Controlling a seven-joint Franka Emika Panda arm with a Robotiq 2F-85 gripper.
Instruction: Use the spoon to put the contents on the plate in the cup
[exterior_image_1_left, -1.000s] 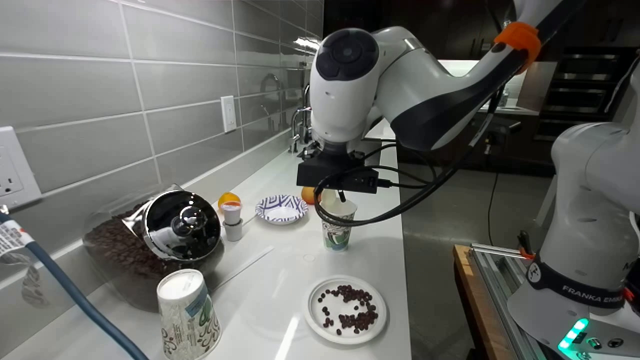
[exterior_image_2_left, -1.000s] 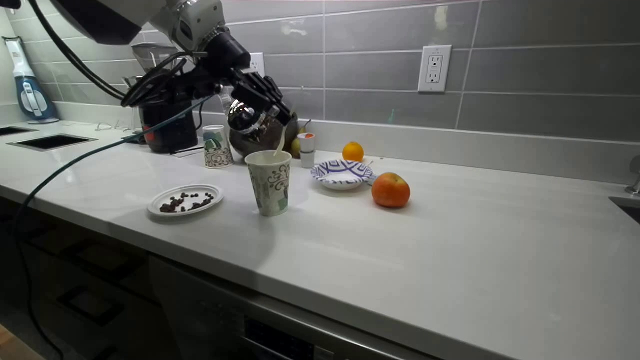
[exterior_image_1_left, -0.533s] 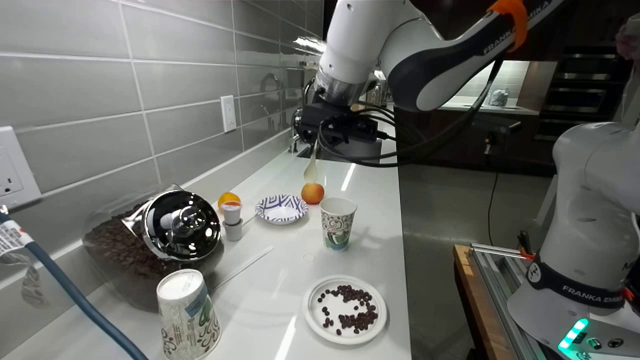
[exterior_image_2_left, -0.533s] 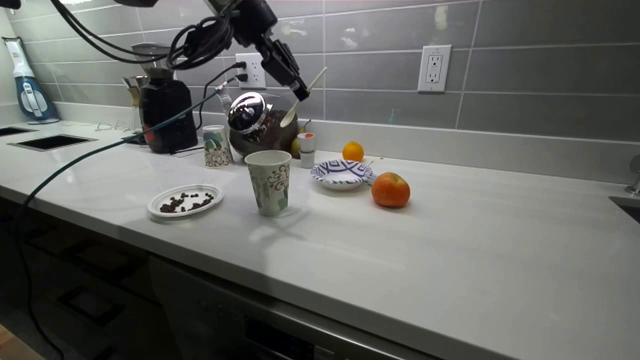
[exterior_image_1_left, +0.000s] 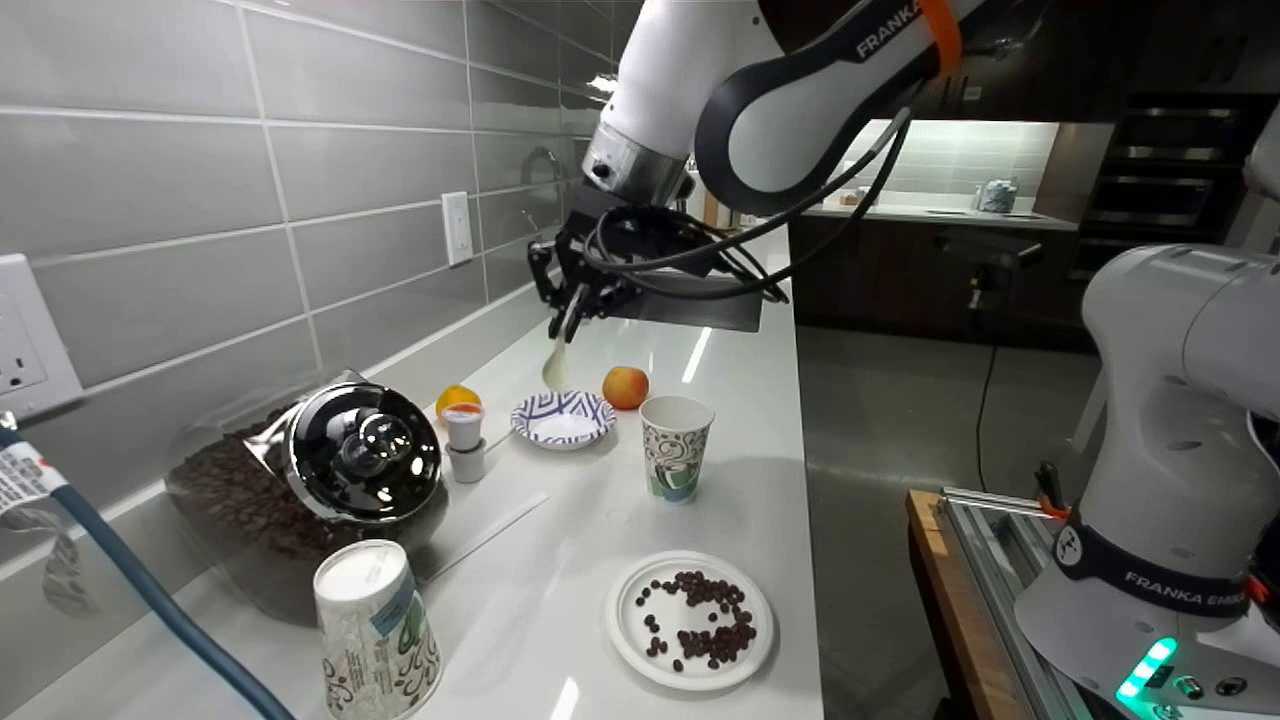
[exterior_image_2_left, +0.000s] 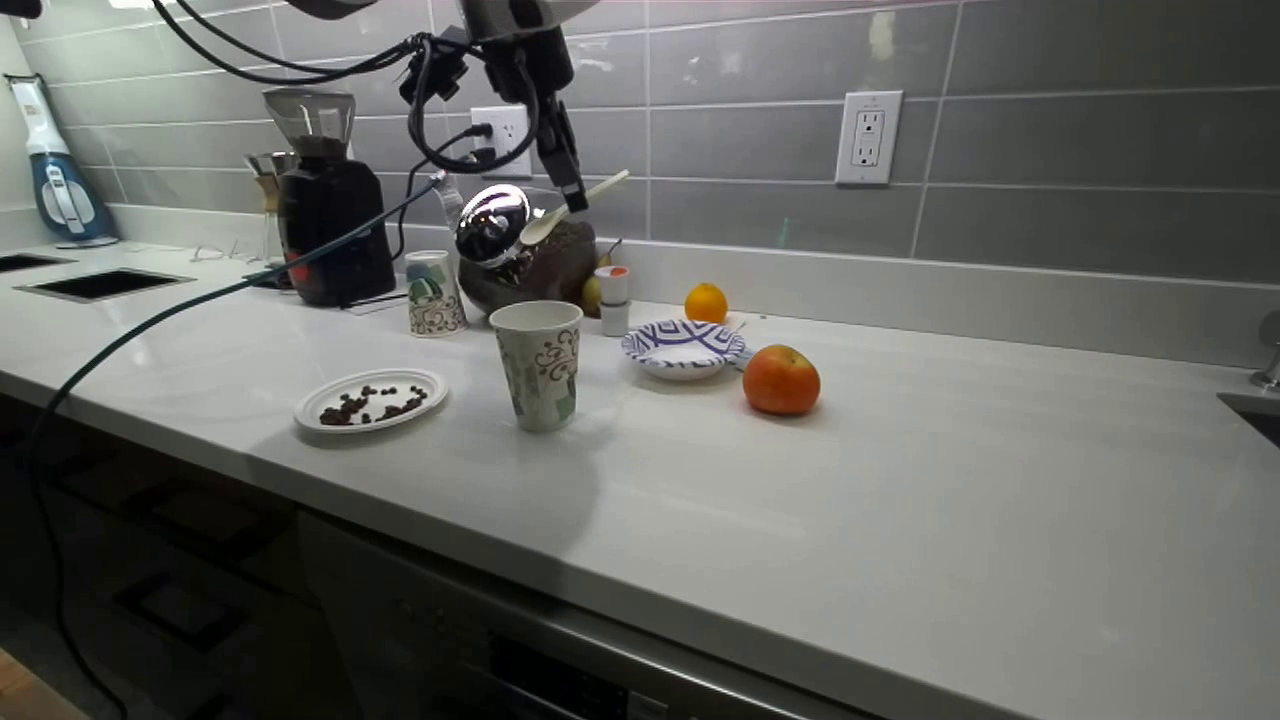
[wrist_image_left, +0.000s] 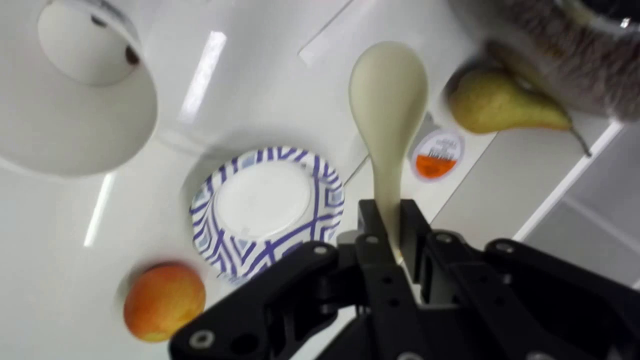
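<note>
grey tile wall behind, pale counter running below it.

tool: gripper pinching the spoon by the handle, bowl and tail end both sticking out. spoon in mid-air; in an exterior view it sits at twelve o'clock of the patterned dish, with the cup toward the spoon's four and the plate toward its five.

load: plenty of brown bits on the plate, thicker bunches near its one and four o'clock. at least two more show down inside the cup in the wrist view. no bits on the face of the spoon seen there. my reading: a fresh scoop is due, task early on.

doing it well: stay high past the cup's rim; paper, likely light, a nudge could tip it. come down on the plate hollow side up, bowl nearly flat. slide low into the four o'clock bunch, working toward the raised edge so the bits bank up and roll in. easy pressure, or the plate may skate. lift level, modest load, tip over the cup's middle.

pointing: wrist view has bowl at twelve, handle running down to six. in an exterior view the spoon lies aslant, bowl low at eight, handle end up at two; in an exterior view the spoon hangs bowl-down, between six and seven. hollow side: cannot tell for certain.
</note>
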